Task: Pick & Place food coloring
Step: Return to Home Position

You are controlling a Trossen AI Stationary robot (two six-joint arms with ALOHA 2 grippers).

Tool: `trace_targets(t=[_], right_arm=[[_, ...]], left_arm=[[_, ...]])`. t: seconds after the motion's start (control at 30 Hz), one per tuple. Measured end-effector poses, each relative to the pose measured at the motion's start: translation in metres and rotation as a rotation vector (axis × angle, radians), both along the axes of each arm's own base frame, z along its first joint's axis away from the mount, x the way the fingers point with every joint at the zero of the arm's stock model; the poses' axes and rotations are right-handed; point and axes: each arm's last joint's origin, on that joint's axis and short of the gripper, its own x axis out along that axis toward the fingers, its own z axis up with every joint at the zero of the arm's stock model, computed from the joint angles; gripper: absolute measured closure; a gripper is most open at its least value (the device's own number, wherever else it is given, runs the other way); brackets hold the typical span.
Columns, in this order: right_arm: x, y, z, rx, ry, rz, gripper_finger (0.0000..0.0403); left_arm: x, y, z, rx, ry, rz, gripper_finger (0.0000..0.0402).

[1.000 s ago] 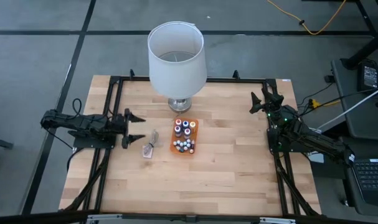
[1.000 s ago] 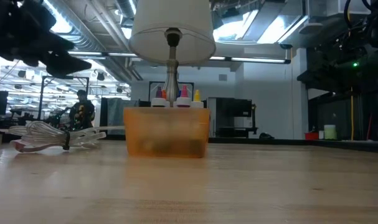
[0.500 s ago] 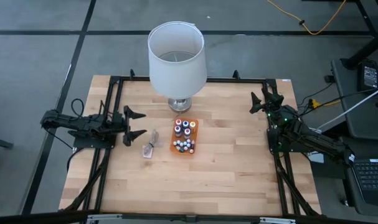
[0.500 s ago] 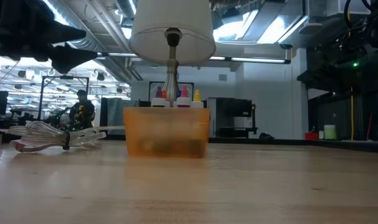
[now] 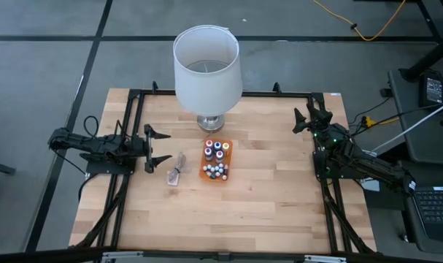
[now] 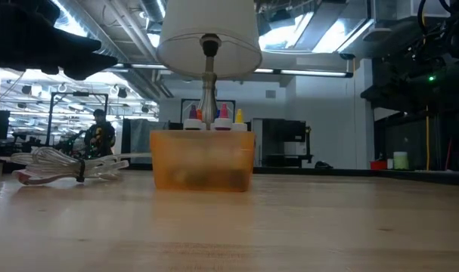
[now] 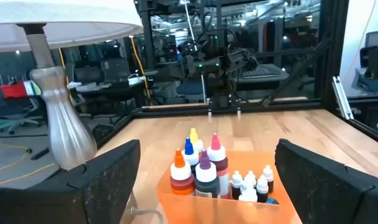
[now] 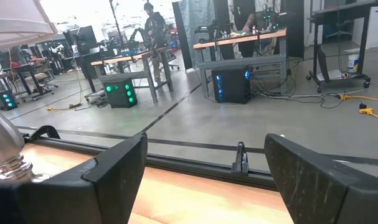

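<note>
The food coloring stands in the orange bin; we hold our left gripper open near it, our right gripper open, well apart.

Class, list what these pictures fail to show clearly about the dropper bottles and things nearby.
- Small dropper bottles in the orange plastic bin: high view too small to count; low view, cloudy bin wall hides all but tips.
- White-shaded lamp: low view's top edge cuts its shade.
- Coiled clear cord: detail too small, high view.
- Open left pincer: cut off by low view's left edge.
- Right pincer, table's right: bottles outside its wrist view.
</note>
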Motion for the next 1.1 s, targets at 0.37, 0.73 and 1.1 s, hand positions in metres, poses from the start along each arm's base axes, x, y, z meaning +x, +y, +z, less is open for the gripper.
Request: trace_targets(t=[0.37, 0.73, 1.1], right_arm=[[0.0000, 0.0000, 0.0000, 0.000, 0.000, 0.000, 0.0079], [0.0000, 0.0000, 0.0000, 0.000, 0.000, 0.000, 0.0079], [0.0000, 0.0000, -0.0001, 0.000, 0.000, 0.000, 0.0079]], left_arm=[[0.0000, 0.0000, 0.0000, -0.016, -0.003, -0.001, 0.0040], [0.0000, 0.0000, 0.0000, -0.016, -0.003, 0.000, 0.0040], [0.0000, 0.0000, 0.0000, -0.016, -0.002, 0.000, 0.0039]])
